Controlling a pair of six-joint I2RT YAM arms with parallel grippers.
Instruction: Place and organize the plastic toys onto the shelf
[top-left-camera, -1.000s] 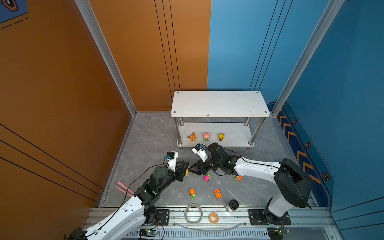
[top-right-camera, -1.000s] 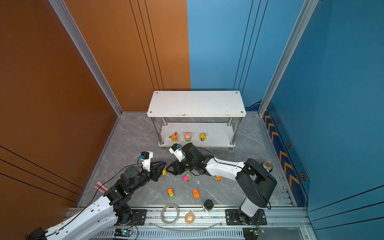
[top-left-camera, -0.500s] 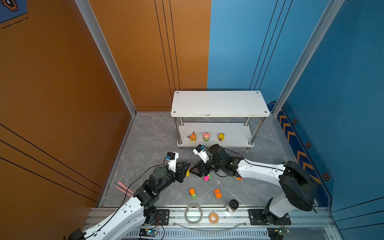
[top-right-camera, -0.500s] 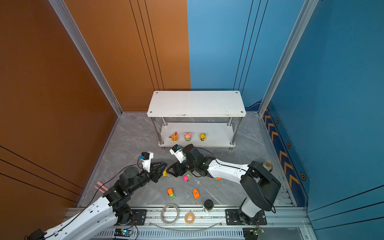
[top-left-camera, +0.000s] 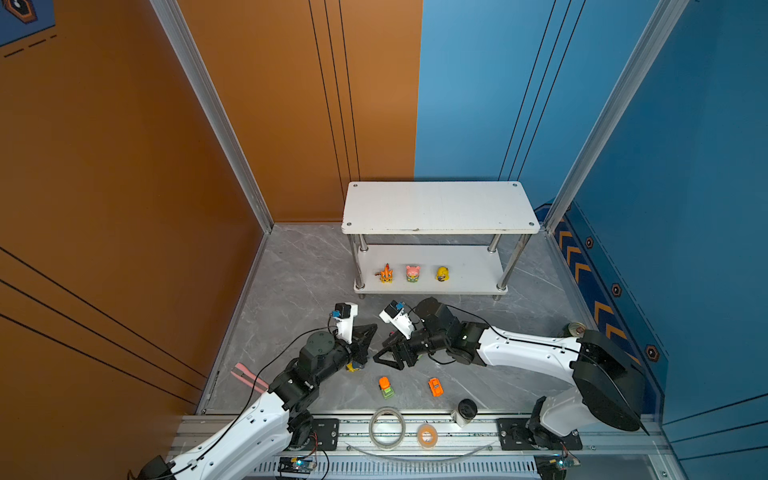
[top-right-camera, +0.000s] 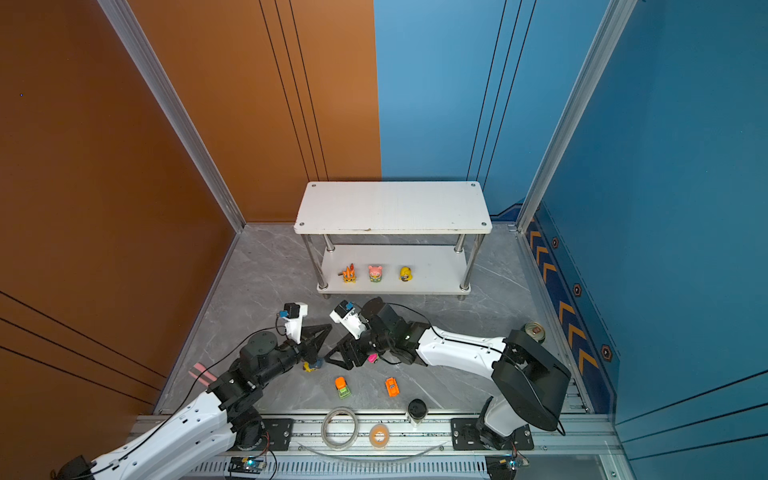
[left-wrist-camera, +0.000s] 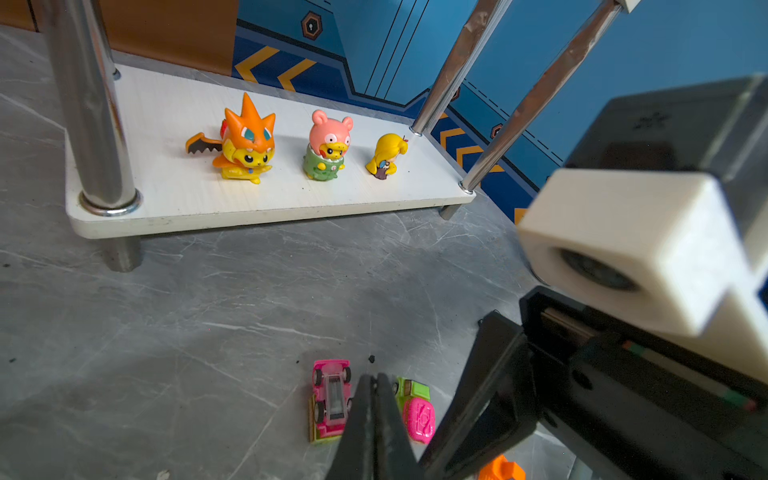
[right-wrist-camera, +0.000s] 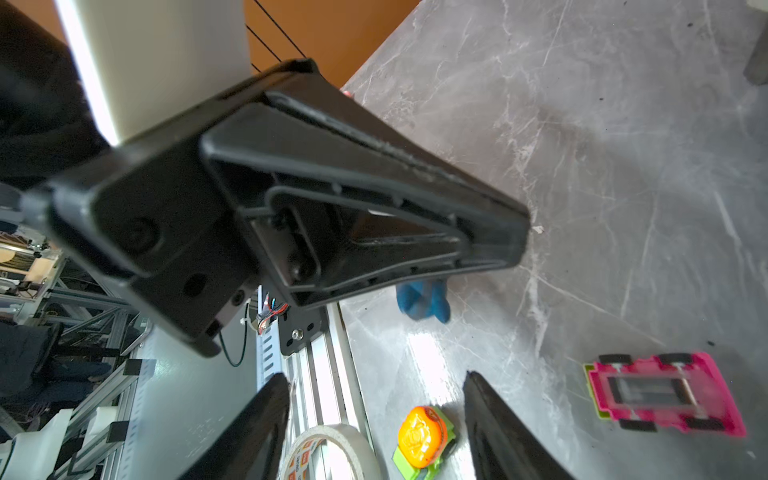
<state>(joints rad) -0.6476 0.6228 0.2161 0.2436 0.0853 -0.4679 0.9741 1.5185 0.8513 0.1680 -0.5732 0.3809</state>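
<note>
The left claw (left-wrist-camera: 374, 378) is clenched, apparently on nothing; the right claw (right-wrist-camera: 374, 376) is held spread. Crowded so closely, they may be collided and the blue figurine (right-wrist-camera: 424, 299) knocked aside.

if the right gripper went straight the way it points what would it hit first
Probably the left gripper, its shut jaws crossing just ahead; the blue figurine lies below them, depth unclear.

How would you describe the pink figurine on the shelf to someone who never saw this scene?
Find the white two-tier shelf; three figurines stand in a row on its lower board. The pink figurine is the middle one, between the orange figurine and the yellow figurine, and alone has round pink ears above a green body.
</note>
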